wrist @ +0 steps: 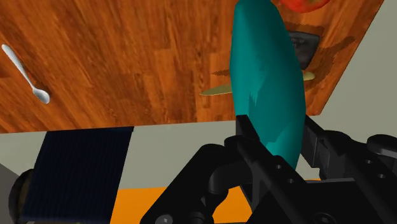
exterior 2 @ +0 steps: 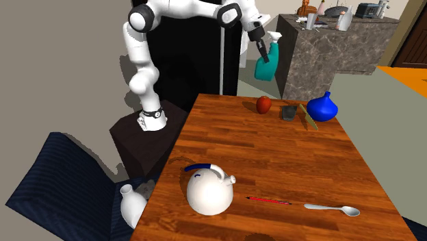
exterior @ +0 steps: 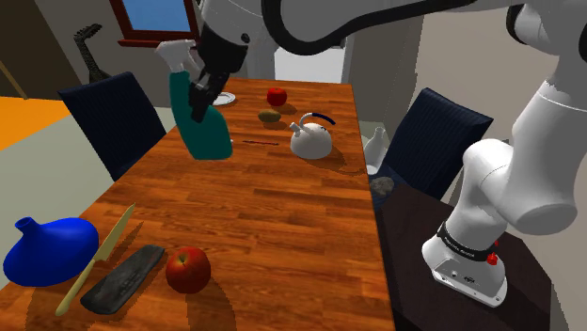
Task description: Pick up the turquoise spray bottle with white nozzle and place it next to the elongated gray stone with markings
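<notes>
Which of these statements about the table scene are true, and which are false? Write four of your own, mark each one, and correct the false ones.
1. The gripper clasps the turquoise spray bottle above the table. True.
2. The gray stone lies beside the white kettle. False: it lies next to a red apple, near the blue vase, at the other end of the table from the kettle.
3. The kettle has a blue handle. True.
4. The spoon stands in the blue vase. False: it lies flat on the table by the red pencil.
</notes>
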`<state>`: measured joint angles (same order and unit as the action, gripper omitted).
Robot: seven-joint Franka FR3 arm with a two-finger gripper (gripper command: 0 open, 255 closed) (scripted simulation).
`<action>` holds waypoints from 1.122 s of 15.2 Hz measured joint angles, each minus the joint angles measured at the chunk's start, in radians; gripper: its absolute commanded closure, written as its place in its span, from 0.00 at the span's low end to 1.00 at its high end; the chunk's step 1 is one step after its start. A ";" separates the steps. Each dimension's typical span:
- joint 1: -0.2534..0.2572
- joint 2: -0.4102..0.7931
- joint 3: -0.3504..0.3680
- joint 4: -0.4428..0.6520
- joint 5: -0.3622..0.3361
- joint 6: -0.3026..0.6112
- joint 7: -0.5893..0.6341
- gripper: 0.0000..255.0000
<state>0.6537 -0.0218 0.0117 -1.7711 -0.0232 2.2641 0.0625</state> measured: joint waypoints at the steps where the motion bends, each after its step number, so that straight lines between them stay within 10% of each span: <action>1: 0.009 0.017 0.011 0.021 -0.013 -0.005 0.026 1.00; 17: 0.230 0.414 0.111 0.567 -0.227 -0.194 0.377 1.00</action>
<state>0.8835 0.3918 0.1226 -1.2045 -0.2505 2.0703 0.4394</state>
